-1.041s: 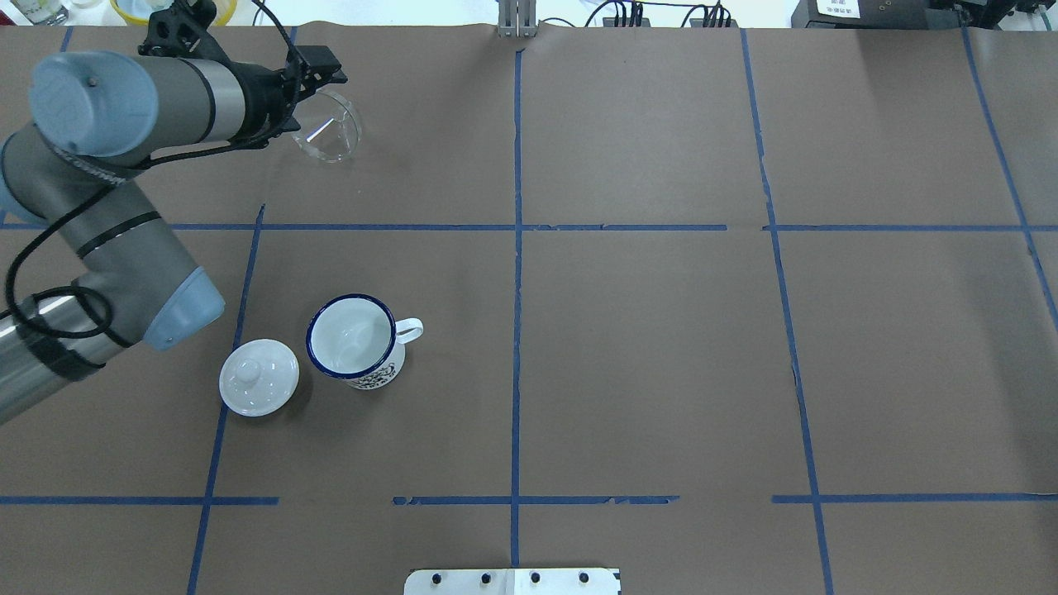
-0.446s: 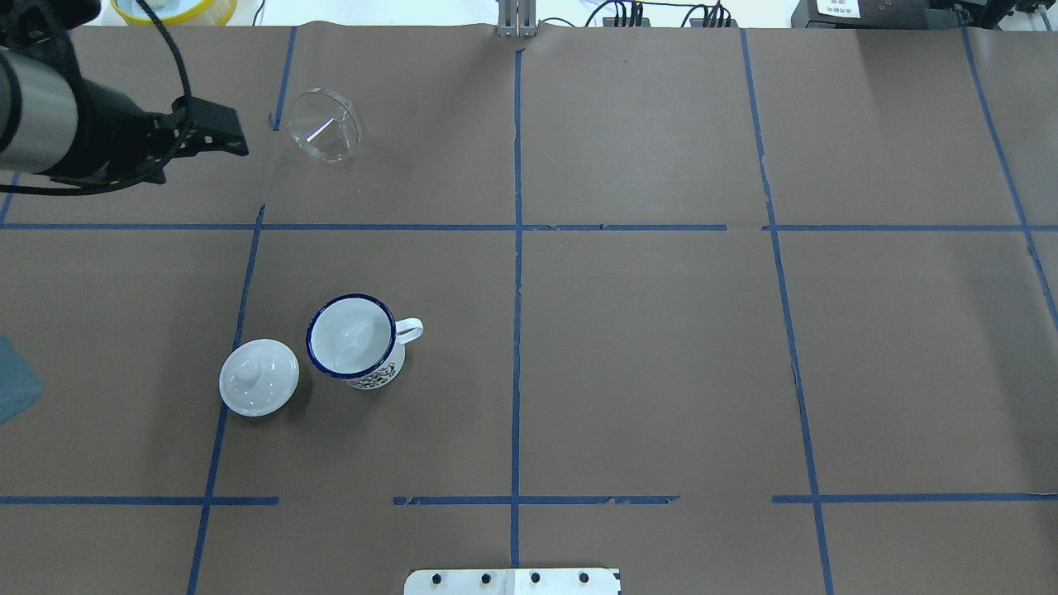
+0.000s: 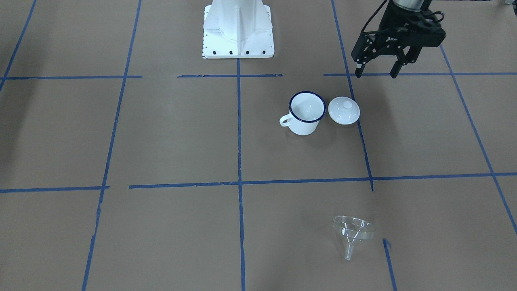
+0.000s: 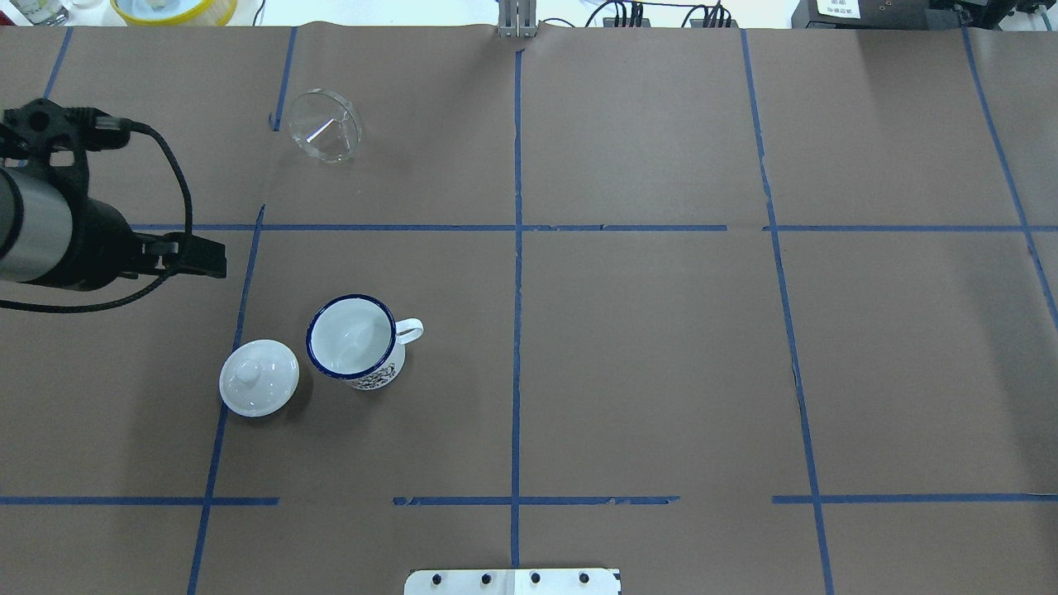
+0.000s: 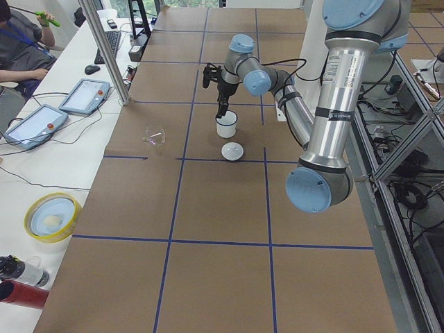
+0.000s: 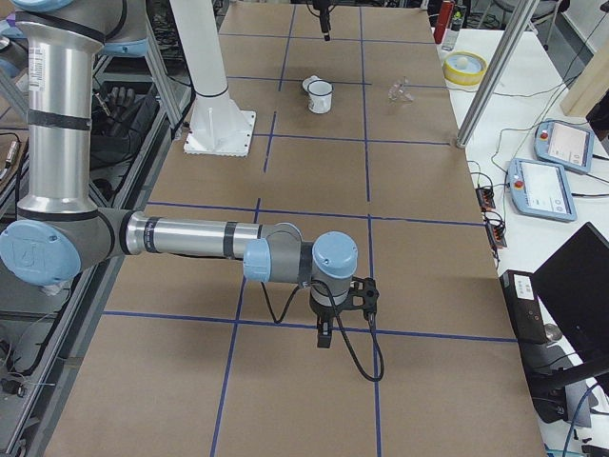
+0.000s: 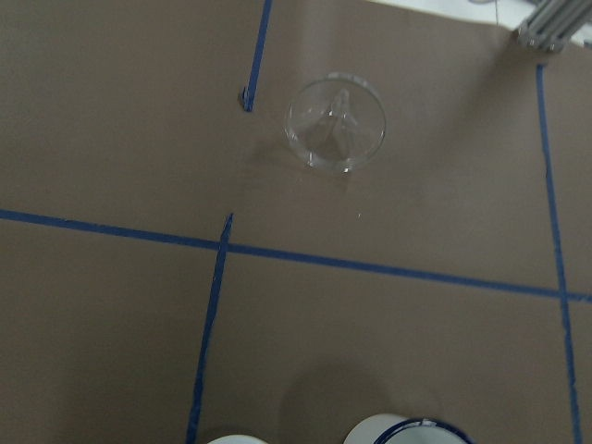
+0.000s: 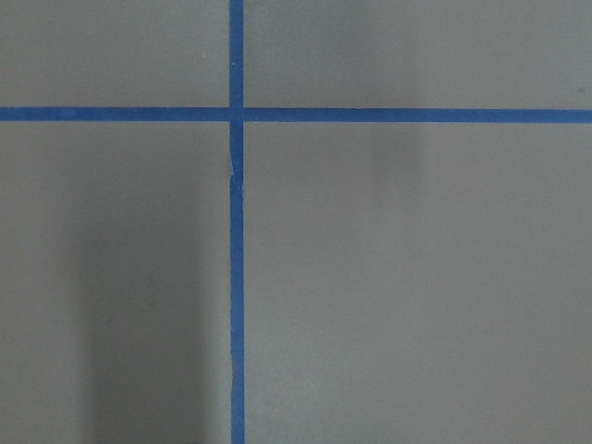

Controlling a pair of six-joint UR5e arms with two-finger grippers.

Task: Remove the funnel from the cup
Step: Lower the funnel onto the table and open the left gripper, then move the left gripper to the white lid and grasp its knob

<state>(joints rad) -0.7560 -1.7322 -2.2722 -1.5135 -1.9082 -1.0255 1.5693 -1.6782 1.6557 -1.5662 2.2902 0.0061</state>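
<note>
Since the funnel (image 4: 325, 126) lies tipped on its side on the table (image 4: 661, 372), well apart from the cup (image 4: 354, 340), you can take the removal itself as done. The cup stands upright with nothing in it, handle toward the table's middle, and a white lid (image 4: 259, 378) sits just beside it on the opposite side.

Your left gripper (image 3: 375, 75) hangs well above the paper, off to the robot's left of the lid. Its two fingers are spread and there is nothing between them. By my reading you are in the approach step. What remains calls for bringing that arm down to the lid, for another grasp.

Take care while nearing the lid and cup, since both are light enough to be knocked by a low finger or the trailing cable (image 4: 178, 178).

The funnel rests near the table's far edge, on the operators' side, just beside a short scrap of blue tape (image 4: 273, 122). It is round and may roll if bumped, so leave that corner alone. Between funnel and cup you have open paper crossed only by tape lines.

Your right gripper (image 6: 324, 335) hangs low over the table's other end, near a tape crossing. Whether its fingers are apart or together you cannot tell from these views.
</note>
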